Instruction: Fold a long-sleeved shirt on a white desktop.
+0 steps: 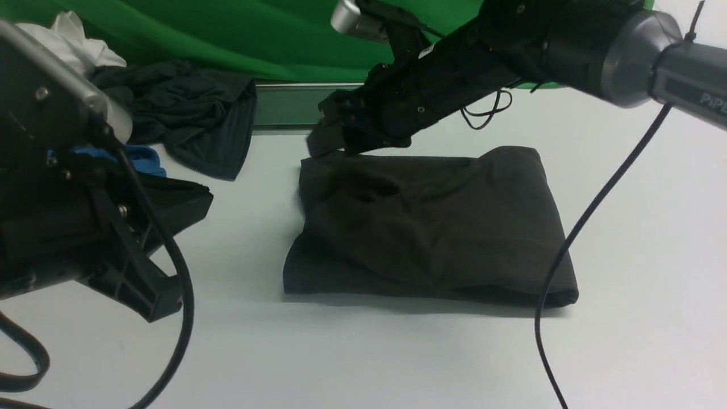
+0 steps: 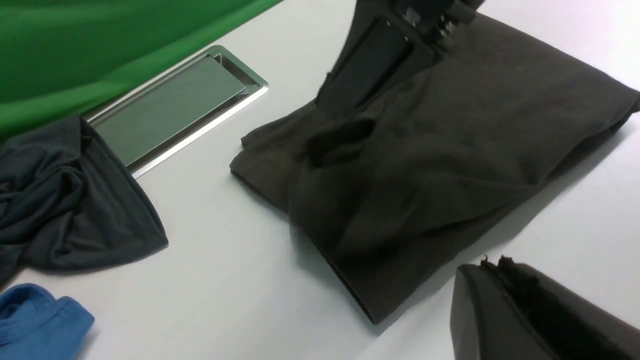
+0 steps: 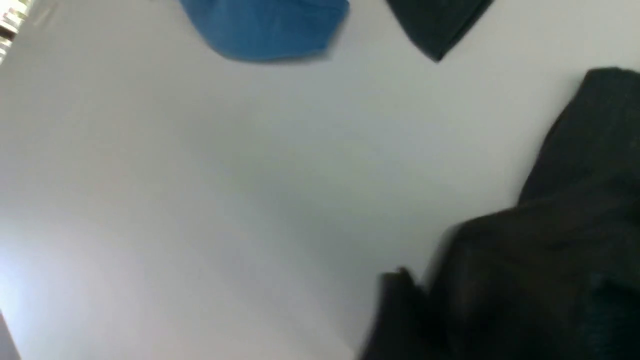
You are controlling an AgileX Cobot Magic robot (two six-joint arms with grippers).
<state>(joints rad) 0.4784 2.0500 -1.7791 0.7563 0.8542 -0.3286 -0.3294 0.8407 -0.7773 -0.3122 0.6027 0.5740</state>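
Shirt [image 1: 488, 227] lies rumpled and partly folded on the white desktop [image 1: 363, 352].

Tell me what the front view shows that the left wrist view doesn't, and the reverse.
Only the front view: the white cloth beyond the left arm, and the lettering on the right arm.

Only the left wrist view: the corner of the cable hatch's metal frame that the right arm hides in front.

Both: the dark long-sleeved shirt, part of the hatch, the dark teal-grey garment, the blue garment and the green backdrop.
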